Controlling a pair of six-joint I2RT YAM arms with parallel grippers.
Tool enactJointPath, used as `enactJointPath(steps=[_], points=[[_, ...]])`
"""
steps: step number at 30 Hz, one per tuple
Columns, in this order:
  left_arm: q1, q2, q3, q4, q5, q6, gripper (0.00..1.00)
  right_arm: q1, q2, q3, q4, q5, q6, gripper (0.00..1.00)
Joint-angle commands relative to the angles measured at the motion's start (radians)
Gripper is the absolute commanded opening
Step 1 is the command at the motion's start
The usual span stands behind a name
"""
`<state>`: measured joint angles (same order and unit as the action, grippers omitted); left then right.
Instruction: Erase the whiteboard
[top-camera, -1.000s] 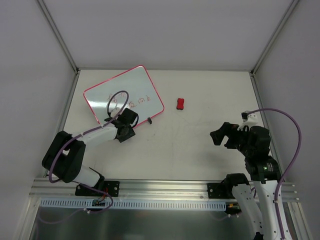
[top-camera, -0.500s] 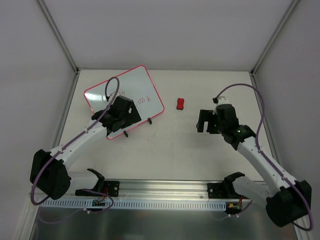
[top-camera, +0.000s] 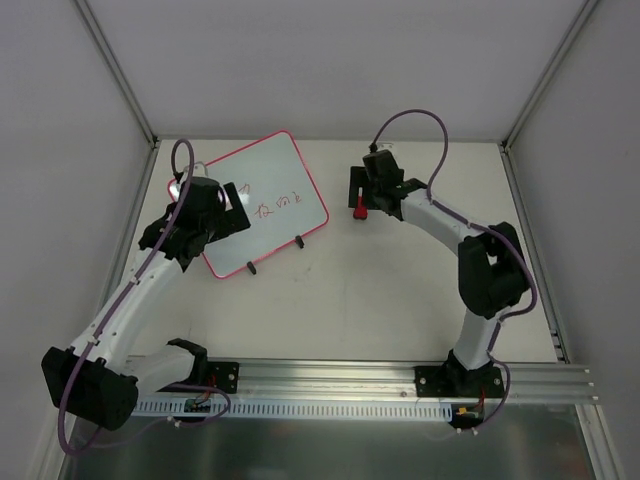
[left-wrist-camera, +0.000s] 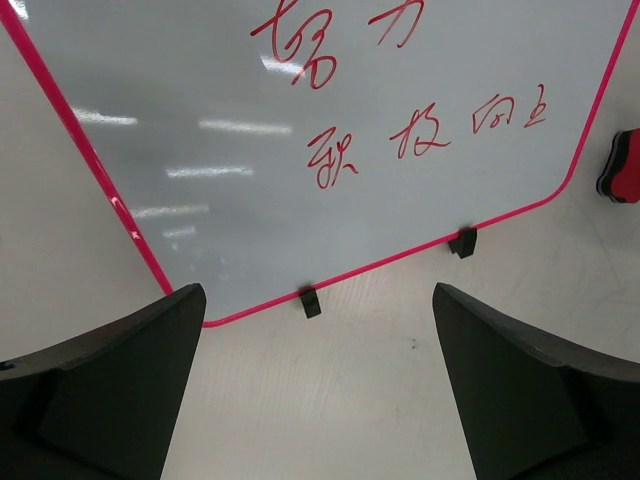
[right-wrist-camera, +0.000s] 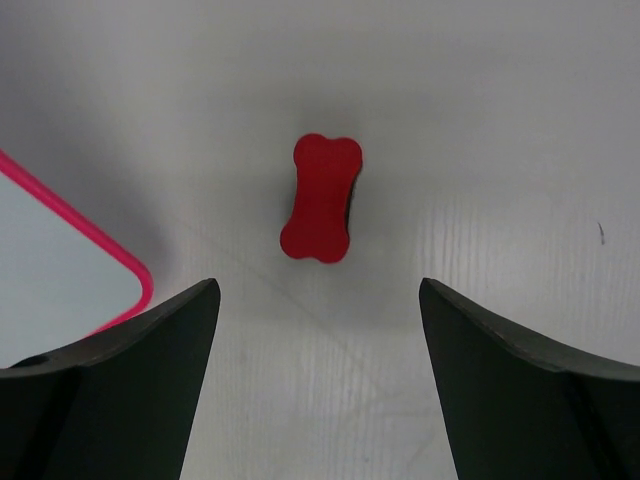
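The whiteboard (top-camera: 275, 190) lies tilted at the back left of the table, pink-framed, with red handwriting (left-wrist-camera: 400, 130) on it. My left gripper (top-camera: 232, 198) hovers over the board's left part. In the left wrist view it (left-wrist-camera: 318, 292) is open and empty, above the board's lower edge (left-wrist-camera: 380, 262) and a black foot (left-wrist-camera: 311, 301). The small red bow-shaped eraser (right-wrist-camera: 322, 198) lies on the table right of the board, also seen as the eraser (top-camera: 359, 209) from above. My right gripper (right-wrist-camera: 318, 285) is open just above it, nothing between its fingers, and shows as the right gripper (top-camera: 360, 192) overhead.
Two black stand feet (top-camera: 300, 240) stick out from the board's near edge. White enclosure walls with metal posts (top-camera: 118, 70) close in the table at left, back and right. An aluminium rail (top-camera: 330, 375) with both arm bases runs along the near edge.
The left arm reached forward over the board and its gripper opened. The right arm swung out from the near right to above the eraser, its jaws narrowing slightly.
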<state>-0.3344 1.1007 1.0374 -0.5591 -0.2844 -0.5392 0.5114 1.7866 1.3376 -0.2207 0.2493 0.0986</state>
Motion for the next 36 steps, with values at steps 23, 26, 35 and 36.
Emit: enactJointPath(steps=[23, 26, 35, 36], points=[[0.072, -0.116, -0.062, -0.033, 0.027, 0.151, 0.99, 0.016, 0.376, 0.336, -0.140, 0.099, 0.153, 0.62], [0.074, -0.124, -0.057, -0.035, 0.019, 0.163, 0.99, 0.012, 0.398, 0.353, -0.138, 0.087, 0.150, 0.62], [0.074, -0.114, -0.082, -0.038, 0.040, 0.147, 0.99, 0.003, 0.419, 0.380, -0.138, 0.085, 0.133, 0.58], [0.072, -0.108, -0.085, -0.038, 0.044, 0.143, 0.99, 0.003, 0.421, 0.383, -0.140, 0.088, 0.130, 0.58]])
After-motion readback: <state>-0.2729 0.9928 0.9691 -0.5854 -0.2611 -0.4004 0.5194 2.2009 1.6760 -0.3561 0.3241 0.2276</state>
